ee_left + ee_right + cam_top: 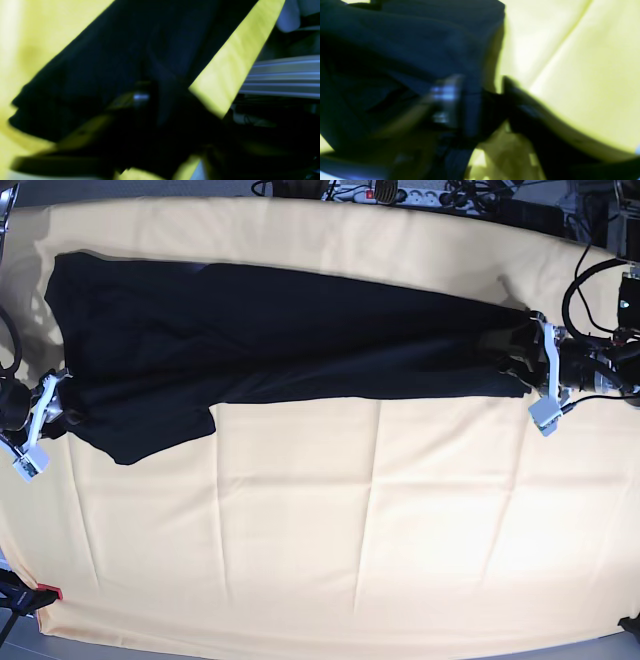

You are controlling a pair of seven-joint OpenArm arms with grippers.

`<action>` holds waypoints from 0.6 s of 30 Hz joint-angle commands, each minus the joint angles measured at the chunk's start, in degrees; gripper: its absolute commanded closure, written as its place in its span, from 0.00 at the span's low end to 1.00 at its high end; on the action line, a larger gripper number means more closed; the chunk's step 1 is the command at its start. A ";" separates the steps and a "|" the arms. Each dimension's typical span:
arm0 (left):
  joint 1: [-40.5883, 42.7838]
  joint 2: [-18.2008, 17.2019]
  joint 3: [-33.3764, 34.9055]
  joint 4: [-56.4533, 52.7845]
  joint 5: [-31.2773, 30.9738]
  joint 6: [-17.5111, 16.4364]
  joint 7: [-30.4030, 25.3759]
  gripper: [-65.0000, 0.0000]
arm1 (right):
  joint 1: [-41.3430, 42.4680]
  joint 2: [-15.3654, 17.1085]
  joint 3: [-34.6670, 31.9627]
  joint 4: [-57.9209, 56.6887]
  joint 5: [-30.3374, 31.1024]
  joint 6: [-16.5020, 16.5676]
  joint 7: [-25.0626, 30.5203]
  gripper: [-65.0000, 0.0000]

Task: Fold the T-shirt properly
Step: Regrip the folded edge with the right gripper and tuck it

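I am working at both ends of the black T-shirt (270,330), which is lying stretched into a long band across the upper half of the base view, on the pale yellow cloth (350,510) that is covering the surface. My left claw (535,380) is sitting at the shirt's narrow end at the right of that view, and my right claw (45,415) at the wide end on the left, where one flap is hanging lower than the rest. I judge the two ends are being kept apart so the cloth is staying taut and flat for a fold.

In the blurred left wrist view, dark fabric (120,55) is filling the frame above my claw; in the right wrist view the fabric (420,45) is lying over one finger (445,95) while the other is stretching out over yellow. From these I cannot tell whether either claw is gripping the shirt or standing apart from it.

The shirt's lower edge is running nearly straight through the middle of the base view, and below it the yellow cloth is lying bare to the bottom edge, giving me room to draw the shirt down. At the top and right, cables (590,290) are crowding close.
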 commanded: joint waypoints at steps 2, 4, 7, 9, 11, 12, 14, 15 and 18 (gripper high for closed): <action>-0.81 -1.42 -0.72 0.61 -0.11 -0.73 0.04 0.39 | 1.20 2.43 0.70 0.66 0.83 0.06 1.07 0.24; -0.81 -1.40 -0.72 0.61 -0.15 -0.73 0.04 0.35 | 1.20 2.75 0.70 0.66 0.87 0.06 2.73 0.21; -0.81 -1.40 -0.72 0.61 -0.13 -0.73 0.04 0.35 | 1.01 1.55 0.70 0.66 0.83 0.06 6.80 0.21; -0.81 -1.38 -0.72 0.61 -0.17 -0.73 0.04 0.35 | 1.03 -0.87 0.70 0.63 -1.29 -1.42 8.66 0.21; -0.79 -1.40 -0.72 0.61 -0.33 -0.73 0.04 0.35 | 1.03 -3.98 0.70 0.46 -6.43 -4.24 11.41 0.21; -0.81 -1.38 -0.72 0.61 -0.35 -0.73 0.04 0.35 | 1.07 -5.55 0.70 -0.02 -9.46 -5.60 13.09 0.21; -0.81 -1.38 -0.72 0.61 -0.35 -0.73 0.04 0.35 | 1.38 -8.31 0.70 -1.88 -13.68 -7.89 16.65 0.21; -0.81 -1.38 -0.72 0.61 -0.35 -0.73 0.04 0.35 | 1.88 -9.53 0.70 -3.37 -14.99 -8.57 17.64 0.21; -0.79 -1.40 -0.72 0.61 -0.33 -0.73 0.04 0.35 | 4.68 -12.41 0.70 -10.05 -17.00 -9.33 17.86 0.21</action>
